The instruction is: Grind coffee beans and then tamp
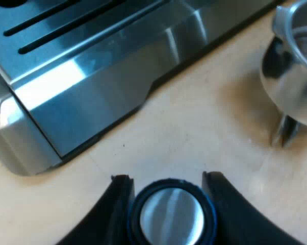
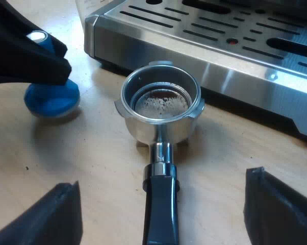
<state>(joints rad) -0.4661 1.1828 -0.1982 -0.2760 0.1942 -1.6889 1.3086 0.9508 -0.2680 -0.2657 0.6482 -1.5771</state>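
A blue tamper [image 1: 171,217] with a shiny metal top stands on the wooden table, and my left gripper [image 1: 167,179] is shut on it, one black finger on each side. In the right wrist view the tamper [image 2: 51,99] rests on the table close to the metal holder, with the left gripper [image 2: 33,58] over it. The metal holder [image 2: 161,107] lies on the table by the espresso machine's base, with dark coffee grounds in its basket. Its dark handle [image 2: 160,204] runs between the wide-apart fingers of my open right gripper [image 2: 163,209]. The holder's basket [image 1: 291,71] also shows beyond the tamper.
The espresso machine's steel drip tray [image 2: 220,46], with its slotted grate, stands just behind the holder. Its corner and front edge [image 1: 92,87] are close to the tamper. Bare wooden table [image 2: 92,153] lies between the tamper and the holder.
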